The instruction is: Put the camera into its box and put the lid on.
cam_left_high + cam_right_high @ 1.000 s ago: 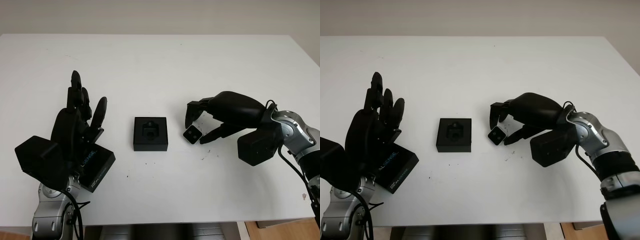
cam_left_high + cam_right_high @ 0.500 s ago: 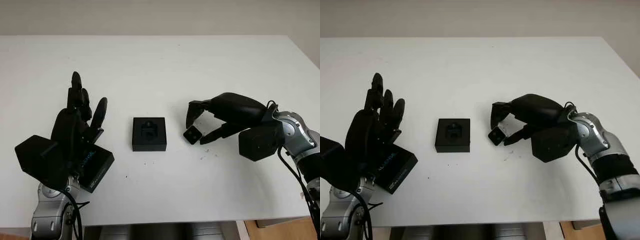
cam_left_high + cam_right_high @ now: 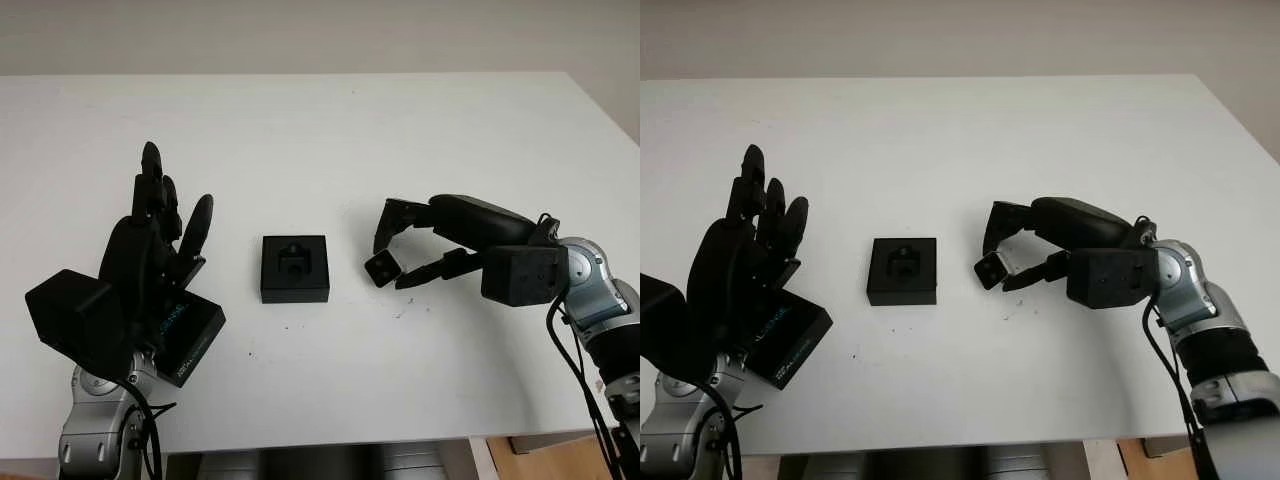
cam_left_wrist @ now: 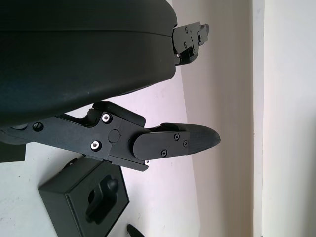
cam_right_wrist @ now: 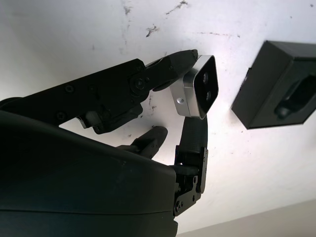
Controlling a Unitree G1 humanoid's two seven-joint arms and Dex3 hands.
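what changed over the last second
The right hand, shut on the camera, rolled its wrist, staying beside the box. The left hand, open, stayed raised over the lid; the box stayed put.

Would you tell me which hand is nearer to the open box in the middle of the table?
The right hand, pinching the camera, sits just beside the box. The left hand stands farther off on the other side, open, over the lid.
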